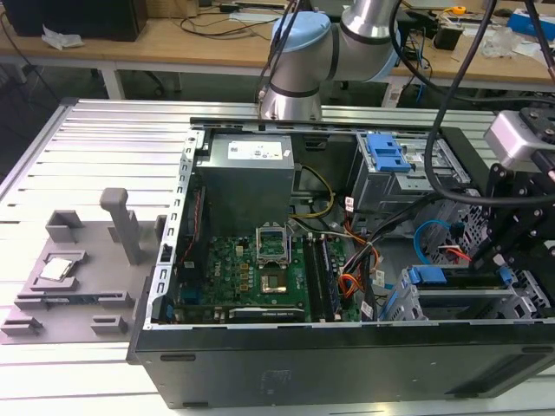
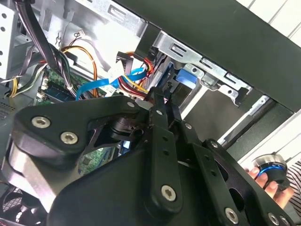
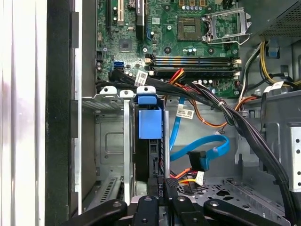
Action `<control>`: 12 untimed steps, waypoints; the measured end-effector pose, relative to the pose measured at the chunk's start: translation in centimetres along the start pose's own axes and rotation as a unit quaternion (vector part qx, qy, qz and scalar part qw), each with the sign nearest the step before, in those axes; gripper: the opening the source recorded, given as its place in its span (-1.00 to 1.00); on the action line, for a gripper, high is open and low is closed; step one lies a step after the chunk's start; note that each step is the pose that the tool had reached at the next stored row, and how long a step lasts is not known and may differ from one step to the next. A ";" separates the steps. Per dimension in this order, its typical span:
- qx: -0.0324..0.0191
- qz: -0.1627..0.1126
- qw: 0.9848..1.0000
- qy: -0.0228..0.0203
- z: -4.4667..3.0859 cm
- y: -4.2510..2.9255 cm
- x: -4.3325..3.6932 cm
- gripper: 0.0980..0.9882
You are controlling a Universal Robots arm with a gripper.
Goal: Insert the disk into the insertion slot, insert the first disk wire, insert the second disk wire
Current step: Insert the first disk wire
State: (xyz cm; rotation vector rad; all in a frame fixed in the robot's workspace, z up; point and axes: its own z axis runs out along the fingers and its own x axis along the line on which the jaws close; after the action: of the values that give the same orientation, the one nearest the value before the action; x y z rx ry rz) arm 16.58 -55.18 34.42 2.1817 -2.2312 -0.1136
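Exterior view: disk (image 1: 427, 276) sits in insertion slot (image 1: 473, 303), at case's 4 o'clock corner.
Second wrist view: jaws narrow, disk's blue end just beyond.
First wrist view: disk (image 3: 149, 123) at jaws' 12 o'clock, long axis running straight away. Jaws prob. pinching black plug (image 3: 163, 185).

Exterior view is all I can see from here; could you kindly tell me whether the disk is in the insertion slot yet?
Observer: In the first wrist view the disk stands edge-on inside the insertion slot, the pincer at its end.
Operator: Thank you; is a wire plugged in?
Observer: The blue wire ends in a black connector lying apart from the disk.
Operator: Is anyone nearby?
Observer: In the second wrist view a person's hand holds a blue-ringed knob beside the case.
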 end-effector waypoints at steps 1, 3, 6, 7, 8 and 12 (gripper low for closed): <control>0.000 0.000 1.000 -0.001 0.06 -0.01 0.00 -0.82; 0.000 0.000 1.000 -0.003 0.16 -0.02 0.00 -0.82; 0.000 0.000 1.000 -0.005 0.31 -0.04 0.04 -0.82; 0.000 0.000 1.000 -0.005 0.35 -0.04 0.07 -0.82; 0.000 0.000 1.000 -0.006 0.44 -0.05 0.15 -0.82; 0.000 0.000 1.000 -0.006 -0.26 -0.01 0.33 -0.82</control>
State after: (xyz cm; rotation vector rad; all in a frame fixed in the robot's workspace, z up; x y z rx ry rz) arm 16.59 -55.51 34.67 2.1877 -2.2362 -0.1270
